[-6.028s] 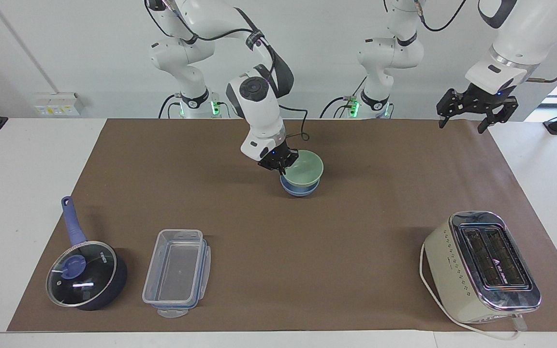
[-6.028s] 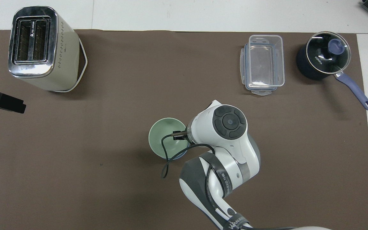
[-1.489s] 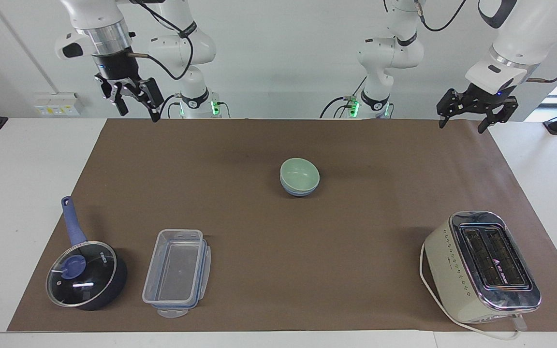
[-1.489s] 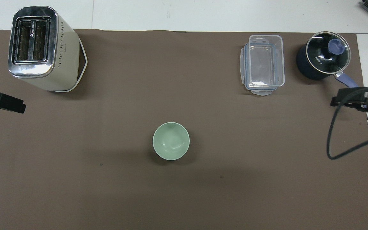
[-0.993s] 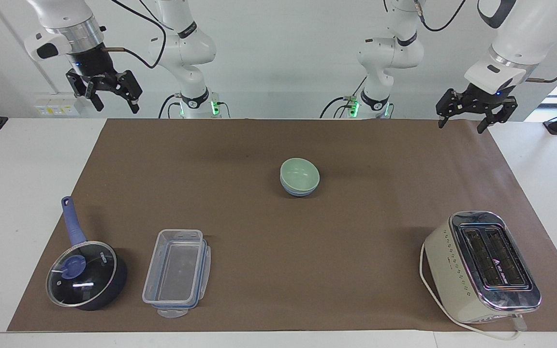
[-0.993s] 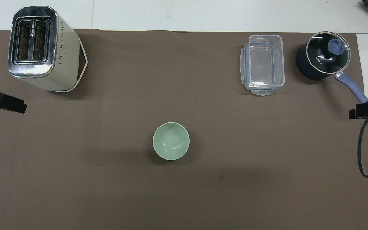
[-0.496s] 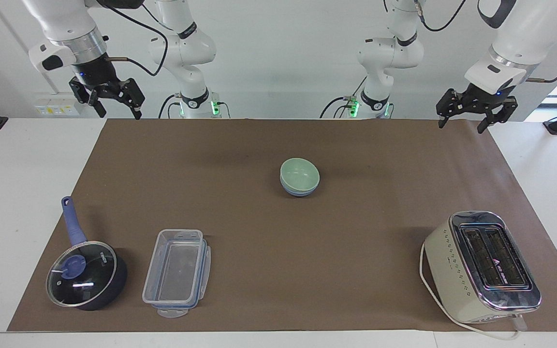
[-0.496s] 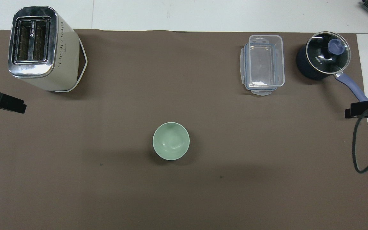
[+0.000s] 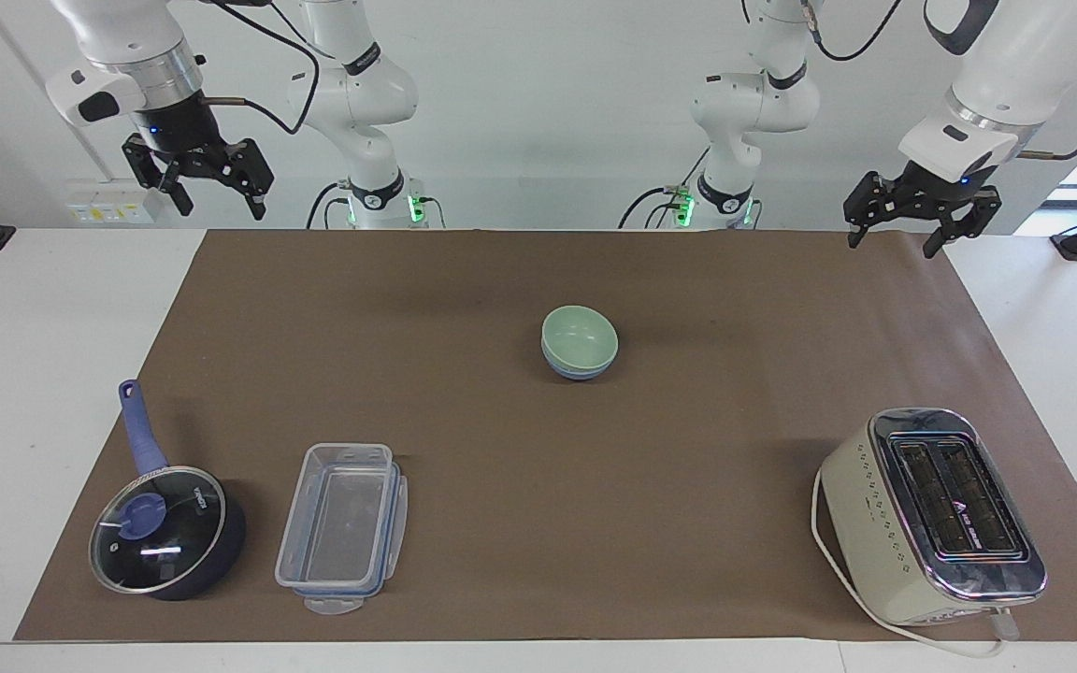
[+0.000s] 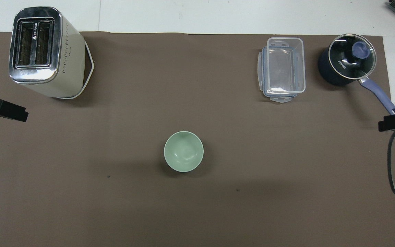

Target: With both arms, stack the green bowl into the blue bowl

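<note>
The green bowl (image 9: 580, 337) and the blue bowl (image 9: 578, 370) under it look matt and smooth, like plain ceramic or plastic, on a matt brown paper-like mat (image 9: 538, 439). At the mat's 4 o'clock in the facing view, the toaster (image 9: 931, 516) has a glossy chrome top over a cream satin body. At 8 o'clock stand a clear glossy plastic container (image 9: 342, 526) and a dark saucepan (image 9: 169, 533) with a shiny glass lid.

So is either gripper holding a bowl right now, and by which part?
Nothing is held. The left gripper and right gripper are open and raised; the green bowl sits in the blue bowl.
</note>
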You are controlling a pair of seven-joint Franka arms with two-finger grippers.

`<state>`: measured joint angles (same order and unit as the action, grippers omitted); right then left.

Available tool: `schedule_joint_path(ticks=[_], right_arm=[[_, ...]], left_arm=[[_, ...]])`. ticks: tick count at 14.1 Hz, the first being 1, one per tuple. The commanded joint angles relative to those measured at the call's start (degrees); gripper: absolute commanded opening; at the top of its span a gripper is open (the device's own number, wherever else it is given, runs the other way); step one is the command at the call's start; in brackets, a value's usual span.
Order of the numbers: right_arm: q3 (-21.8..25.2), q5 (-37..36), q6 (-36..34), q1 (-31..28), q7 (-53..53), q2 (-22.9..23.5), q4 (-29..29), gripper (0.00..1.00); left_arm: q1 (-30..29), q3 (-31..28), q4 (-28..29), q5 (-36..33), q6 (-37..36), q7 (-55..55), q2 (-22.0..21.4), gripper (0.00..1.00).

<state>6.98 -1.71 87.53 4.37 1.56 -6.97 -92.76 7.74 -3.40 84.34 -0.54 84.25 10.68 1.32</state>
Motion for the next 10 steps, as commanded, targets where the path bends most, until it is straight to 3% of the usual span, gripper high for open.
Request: schedule_joint_path(ticks=[1, 10], right_arm=[[-0.39, -0.58, -1.49, -0.06, 0.19, 0.21, 0.92, 1.0], [-0.39, 0.74, -0.61, -0.06, 0.63, -0.23, 0.21, 1.0]], left_arm=[[-0.89, 0.5, 1.35, -0.25, 0.47, -0.3, -1.32, 1.0], [-2.12, 0.32, 1.35, 1.42, 0.65, -0.66, -1.23, 1.0]])
